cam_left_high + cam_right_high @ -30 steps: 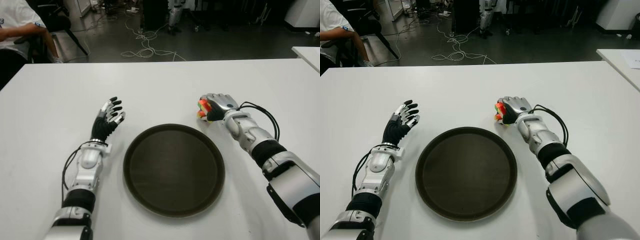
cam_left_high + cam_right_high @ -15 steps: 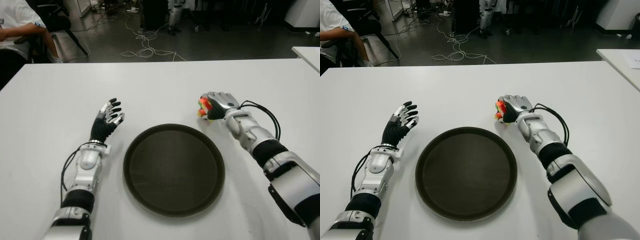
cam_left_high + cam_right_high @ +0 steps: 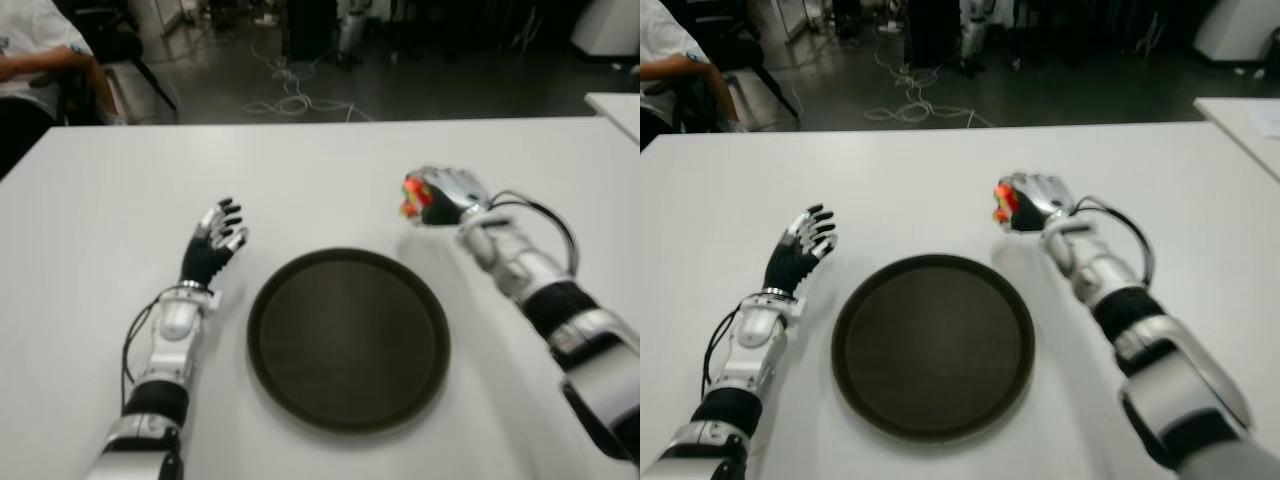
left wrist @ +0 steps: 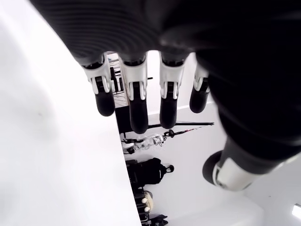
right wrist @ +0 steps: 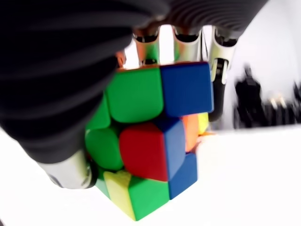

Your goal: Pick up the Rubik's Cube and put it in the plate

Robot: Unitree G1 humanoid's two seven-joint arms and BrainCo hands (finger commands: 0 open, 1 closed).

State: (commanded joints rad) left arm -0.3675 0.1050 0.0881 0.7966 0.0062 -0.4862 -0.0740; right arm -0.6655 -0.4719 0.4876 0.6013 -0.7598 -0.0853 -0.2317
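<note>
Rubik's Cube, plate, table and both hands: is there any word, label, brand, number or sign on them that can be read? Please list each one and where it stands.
None can be read.
Rubik's Cube, held in the right hand: plain coloured stickers, no text.
Plate: bare dark surface, no marking.
Left hand, open beside the plate on its left: no readable label.
Table: plain white.
</note>
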